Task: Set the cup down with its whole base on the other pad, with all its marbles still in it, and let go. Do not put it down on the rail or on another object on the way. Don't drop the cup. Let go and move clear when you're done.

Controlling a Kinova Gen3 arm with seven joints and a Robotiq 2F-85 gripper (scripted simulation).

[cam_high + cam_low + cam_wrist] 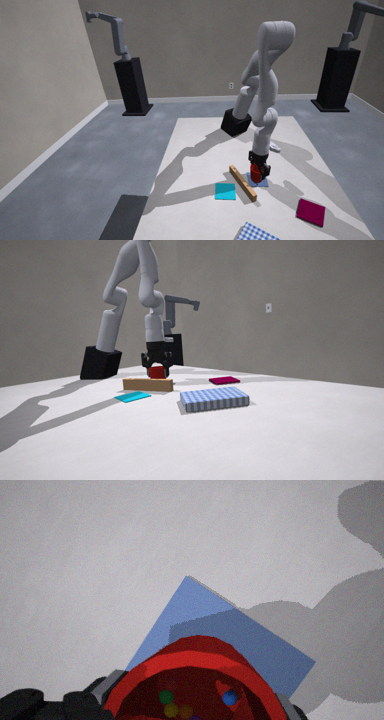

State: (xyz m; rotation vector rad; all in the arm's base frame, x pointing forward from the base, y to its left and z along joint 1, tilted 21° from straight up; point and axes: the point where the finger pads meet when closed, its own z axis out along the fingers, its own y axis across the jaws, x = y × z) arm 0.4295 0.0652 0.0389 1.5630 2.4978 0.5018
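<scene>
A red cup (pixel 255 174) (pixel 156 372) (pixel 190 665) stands upright on a blue pad (pixel 264 183) (pixel 200 605). Coloured marbles (pixel 166 697) lie inside it, among them a green, a blue and a yellow one. My gripper (pixel 258 174) (pixel 157 372) (pixel 197 699) reaches down from above with a finger on each side of the cup; the fingers are closed on it. A cyan pad (pixel 225 191) (pixel 132 396) lies on the other side of a wooden rail (pixel 242 183) (pixel 147 384), which runs between the two pads.
A magenta square (pixel 310 211) (pixel 224 380) with a ring mark lies to the right. A blue-checked flat box (pixel 254 233) (pixel 214 398) lies at the table's front. The arm's black base (pixel 235 123) stands at the back. A small white object lies behind the arm.
</scene>
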